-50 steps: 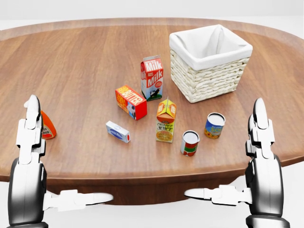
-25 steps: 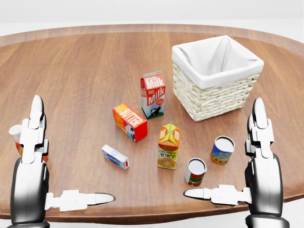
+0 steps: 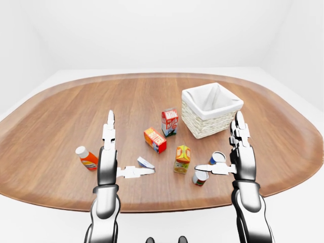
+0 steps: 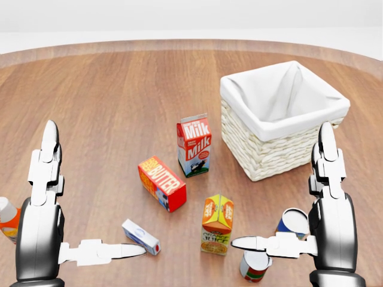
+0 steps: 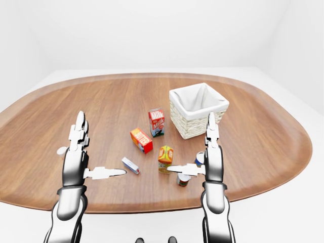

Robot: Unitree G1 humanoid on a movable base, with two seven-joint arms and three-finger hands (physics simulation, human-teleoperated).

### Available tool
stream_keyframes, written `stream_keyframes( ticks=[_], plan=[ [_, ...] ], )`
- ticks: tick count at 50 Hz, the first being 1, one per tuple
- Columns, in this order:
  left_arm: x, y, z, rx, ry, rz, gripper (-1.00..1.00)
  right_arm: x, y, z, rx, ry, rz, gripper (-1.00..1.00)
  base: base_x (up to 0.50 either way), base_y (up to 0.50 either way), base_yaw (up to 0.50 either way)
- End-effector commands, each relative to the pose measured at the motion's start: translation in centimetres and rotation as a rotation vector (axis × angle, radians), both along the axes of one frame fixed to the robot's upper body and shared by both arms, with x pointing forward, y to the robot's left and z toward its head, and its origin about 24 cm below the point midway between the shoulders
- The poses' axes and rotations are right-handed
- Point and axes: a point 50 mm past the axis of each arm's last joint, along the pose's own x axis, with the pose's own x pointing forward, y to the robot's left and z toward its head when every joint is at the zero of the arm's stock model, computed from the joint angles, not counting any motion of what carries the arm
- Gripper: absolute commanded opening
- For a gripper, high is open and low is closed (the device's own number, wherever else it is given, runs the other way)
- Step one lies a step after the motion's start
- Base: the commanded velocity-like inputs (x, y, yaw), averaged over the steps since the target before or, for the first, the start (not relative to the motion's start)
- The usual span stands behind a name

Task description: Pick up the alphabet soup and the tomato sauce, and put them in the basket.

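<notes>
View shifted downward as the base advanced: alphabet soup point(image 4: 292, 223) and tomato sauce point(image 4: 255, 265) now below the basket point(image 4: 281, 128), beside the right hand point(image 4: 281, 244); both hands, left hand point(image 4: 99, 252) included, spread, empty, within reach.

White-lined pale wicker basket point(image 4: 269, 152), red-white milk carton point(image 4: 194, 146)

In the head view, the blue-labelled can point(image 4: 291, 222) is being partly covered by the right hand point(image 4: 326, 197), and its label is too small to be read. The red-labelled can point(image 4: 255, 266) is being crossed by a finger point(image 4: 257, 243) of that hand, with its base nearly cut off at the bottom edge. The orange bottle point(image 4: 7, 220), near the table's point(image 4: 119, 89) left edge, is being cut off by the picture's left edge and partly hidden by the left hand point(image 4: 43, 197).
</notes>
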Motion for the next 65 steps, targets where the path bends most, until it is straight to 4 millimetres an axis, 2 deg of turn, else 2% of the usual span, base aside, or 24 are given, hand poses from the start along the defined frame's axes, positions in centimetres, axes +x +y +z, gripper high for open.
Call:
stream_keyframes(
  ticks=[1,18,19,20,21,23,38,44,60,65],
  plan=[
    [0.0,0.0,0.1,-0.001,-0.004,0.001,1.0,0.0,0.0,0.1,0.0,-0.006,0.001,1.0,0.32,0.0,0.0],
    [0.1,0.0,0.0,0.002,-0.002,0.0,1.0,-0.1,0.1,0.2,0.0,-0.009,0.006,1.0,0.29,0.0,0.0],
    [0.1,0.0,0.0,0.002,0.0,0.0,1.0,0.0,0.1,0.1,0.0,-0.006,0.006,1.0,0.27,0.0,0.0],
    [0.1,0.0,0.0,0.002,0.0,-0.001,1.0,0.1,-0.1,-1.3,0.004,0.054,-0.009,1.0,0.26,0.0,0.0],
    [0.0,0.0,0.0,0.002,0.0,-0.001,1.0,0.1,0.0,-0.4,0.002,0.018,0.0,1.0,0.27,0.0,0.0],
    [0.1,0.0,0.0,0.002,0.002,-0.002,1.0,0.0,0.0,0.1,0.0,-0.002,0.006,1.0,0.26,0.0,0.0],
    [0.1,0.0,-0.3,0.0,0.012,-0.001,1.0,0.0,0.1,0.0,0.0,0.002,0.007,1.0,0.24,0.0,0.0],
    [0.2,0.0,-0.3,-0.002,0.013,-0.004,1.0,0.1,0.0,-0.5,0.0,0.024,0.0,1.0,0.0,0.0,0.0],
    [0.9,-0.4,-0.4,-0.017,0.016,-0.027,1.0,0.1,0.1,0.3,-0.006,-0.012,0.008,1.0,0.0,0.0,0.0],
    [0.6,-0.4,-0.6,-0.012,0.026,-0.032,1.0,0.1,0.3,-0.1,-0.012,0.006,0.005,1.0,0.0,0.0,0.0]
  ],
)
